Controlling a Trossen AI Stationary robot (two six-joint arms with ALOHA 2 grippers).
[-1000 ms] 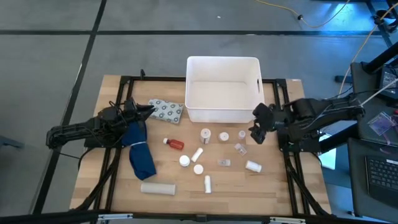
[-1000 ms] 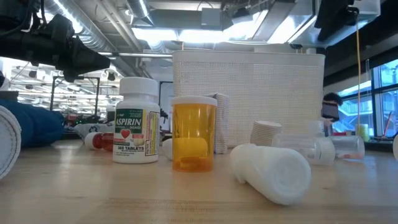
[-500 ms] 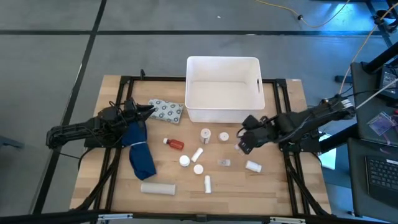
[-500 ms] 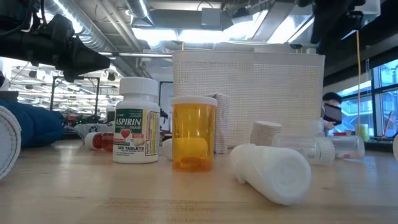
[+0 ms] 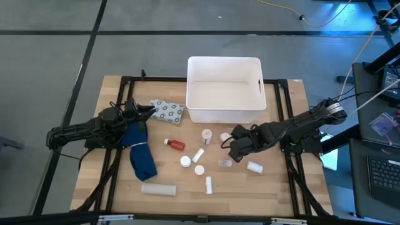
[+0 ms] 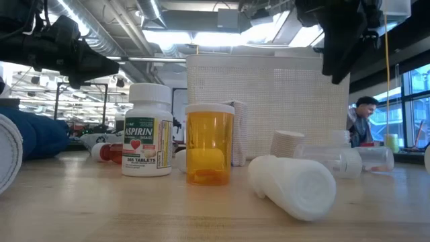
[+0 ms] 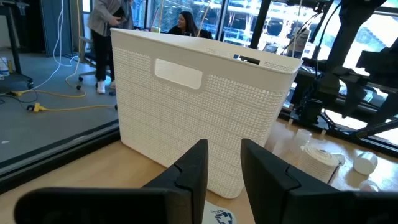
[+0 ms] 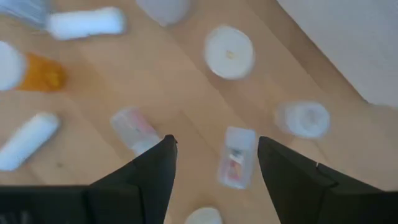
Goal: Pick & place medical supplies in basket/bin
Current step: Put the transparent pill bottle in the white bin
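Observation:
The white bin (image 5: 224,89) stands at the table's far middle. Supplies lie scattered in front of it: a red-orange bottle (image 5: 175,145), white bottles (image 5: 206,134), a clear packet (image 5: 225,163), a white bottle (image 5: 254,167) and a white tube (image 5: 209,184). The grey dotted blister pack (image 5: 167,111) lies flat left of the bin. My right gripper (image 5: 234,142) hangs open above the supplies; its wrist view looks down on a small clear packet (image 8: 235,158) and a clear vial (image 8: 134,127) between its fingers. My left gripper (image 5: 149,110) waits, open, at the blister pack's left edge.
A long dark blue cloth (image 5: 140,150) lies under the left arm. A white roll (image 5: 158,189) lies near the table's near edge. In the low view an aspirin bottle (image 6: 148,131), an orange vial (image 6: 208,144) and a white roll (image 6: 295,185) stand close up. People show beyond the table.
My right gripper has swung from beside the bin's near right corner toward the table's left and slightly toward its near edge, and now hangs over the scattered supplies. It has stayed open. No supply has moved.

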